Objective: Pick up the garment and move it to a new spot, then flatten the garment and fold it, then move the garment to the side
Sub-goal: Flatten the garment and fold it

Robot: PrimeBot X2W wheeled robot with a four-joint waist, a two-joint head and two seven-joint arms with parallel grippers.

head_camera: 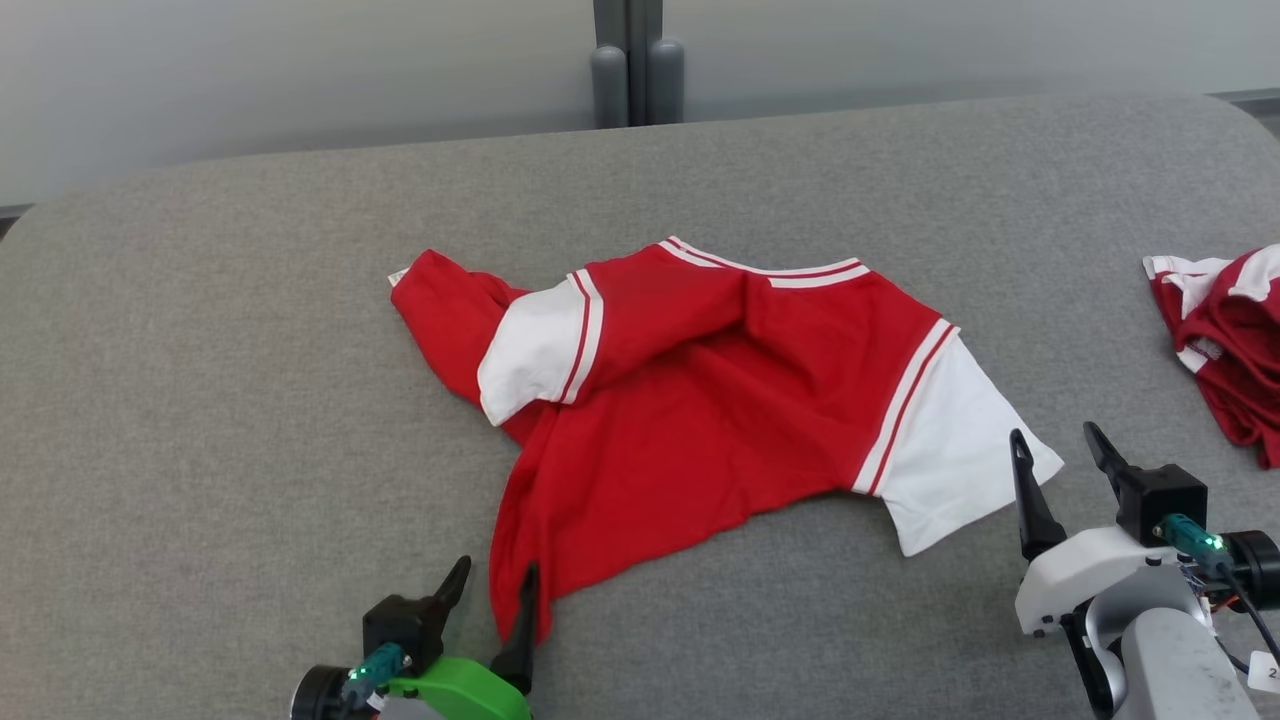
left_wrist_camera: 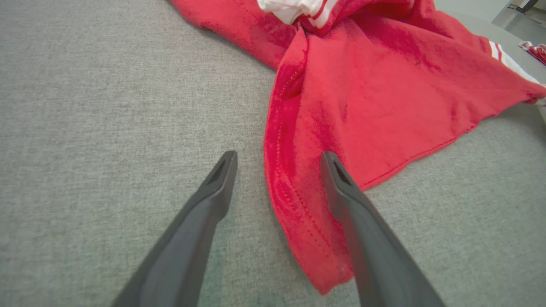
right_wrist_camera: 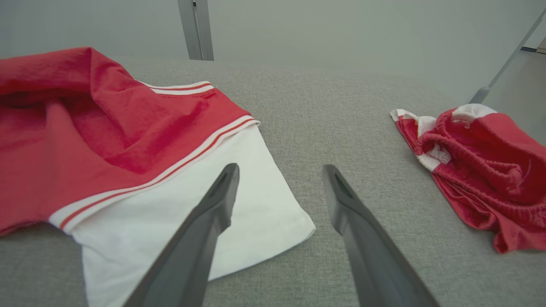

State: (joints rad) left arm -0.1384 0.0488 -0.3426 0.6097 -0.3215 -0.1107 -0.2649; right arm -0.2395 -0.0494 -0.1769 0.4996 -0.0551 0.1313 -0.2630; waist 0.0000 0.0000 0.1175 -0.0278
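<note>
The garment [head_camera: 700, 410], a red jersey T-shirt with white sleeves and striped trim, lies rumpled with its plain red side up in the middle of the grey padded table [head_camera: 200, 400]. My left gripper [head_camera: 495, 590] is open at the garment's near hem corner [left_wrist_camera: 307, 238], which lies between its fingers. My right gripper [head_camera: 1060, 450] is open beside the white sleeve [right_wrist_camera: 239, 204], its left finger over the sleeve's edge, nothing gripped.
A smaller red cloth lump with white striped edges [head_camera: 1225, 340] lies at the table's right edge, also in the right wrist view [right_wrist_camera: 477, 166]. A grey post [head_camera: 630, 70] stands behind the table's far edge.
</note>
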